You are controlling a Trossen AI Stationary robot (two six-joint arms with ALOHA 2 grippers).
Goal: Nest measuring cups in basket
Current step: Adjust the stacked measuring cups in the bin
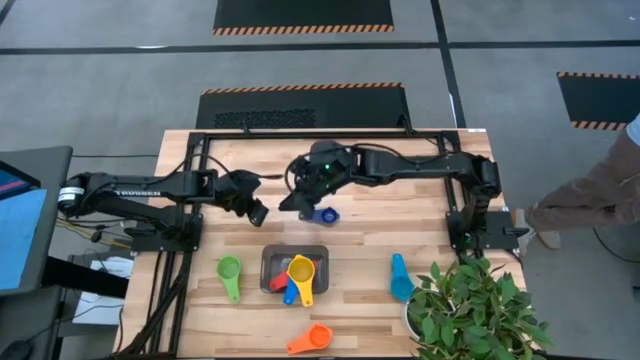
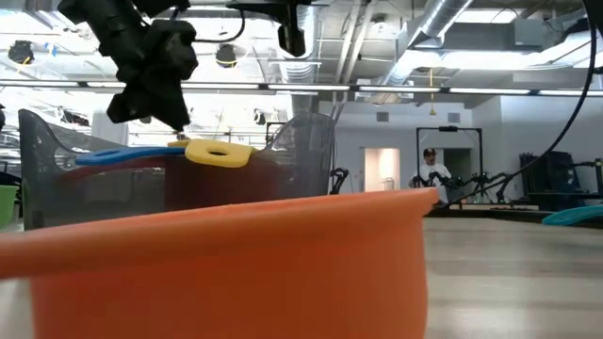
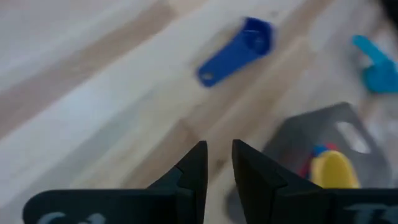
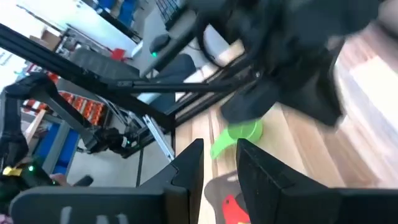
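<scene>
The dark grey basket stands near the table's middle front and holds a yellow cup, a blue cup and a red cup. A dark blue cup lies on the wood behind it, with its bowl on the table. A green cup, a light blue cup and an orange cup lie around the basket. My left gripper hovers left of the dark blue cup, narrowly open and empty. My right gripper hangs above and beside that cup, open and empty.
A potted plant stands at the table's front right corner. A black frame runs along the far edge. A person stands off the right side. In the low view the orange cup fills the foreground.
</scene>
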